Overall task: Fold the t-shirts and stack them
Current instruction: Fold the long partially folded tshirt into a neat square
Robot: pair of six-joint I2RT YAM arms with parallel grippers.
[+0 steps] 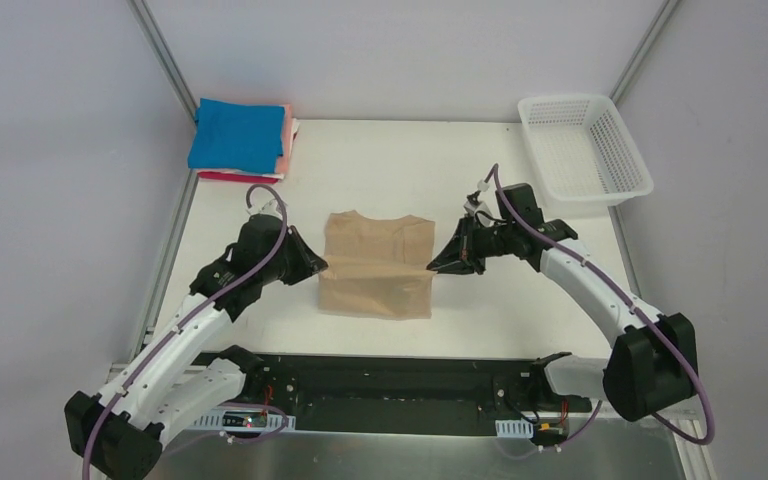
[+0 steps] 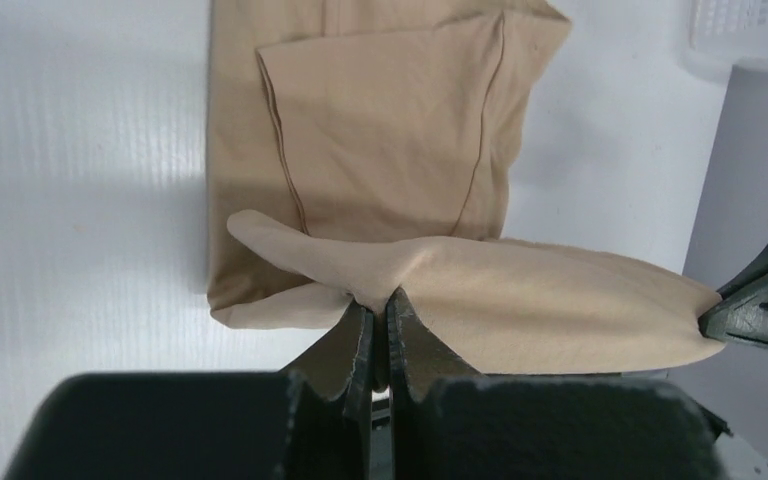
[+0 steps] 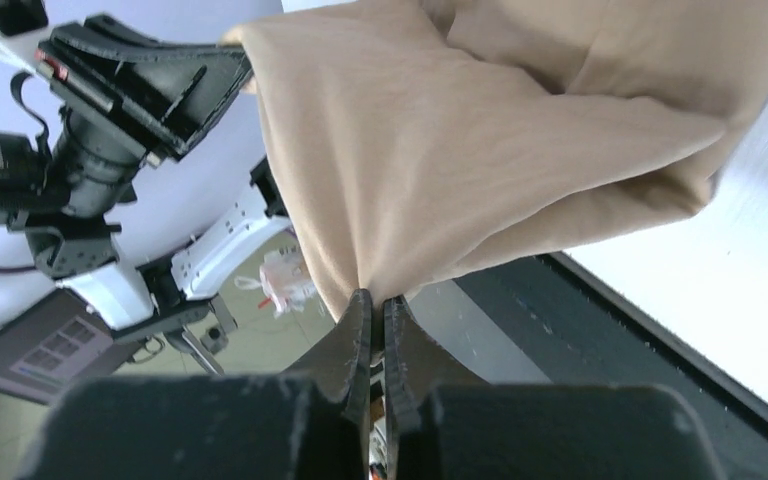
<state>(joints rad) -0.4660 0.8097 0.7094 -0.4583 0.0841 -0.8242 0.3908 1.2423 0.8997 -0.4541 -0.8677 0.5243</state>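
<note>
The tan t-shirt [image 1: 377, 265] lies partly folded in the middle of the table, sleeves turned in. My left gripper [image 1: 322, 266] is shut on its left edge, and my right gripper [image 1: 434, 267] is shut on its right edge. Between them the cloth is lifted into a taut fold over the shirt's lower part. The left wrist view shows the pinched cloth [image 2: 380, 285] at my left gripper [image 2: 380, 300]. The right wrist view shows the cloth [image 3: 440, 150] hanging from my right gripper [image 3: 374, 300]. A stack of folded shirts, bright blue [image 1: 237, 135] over pink [image 1: 285, 140] and red, sits at the back left.
A white plastic mesh basket [image 1: 583, 148] stands at the back right corner. Metal frame posts rise at both back corners. A black rail with electronics runs along the table's near edge [image 1: 400, 385].
</note>
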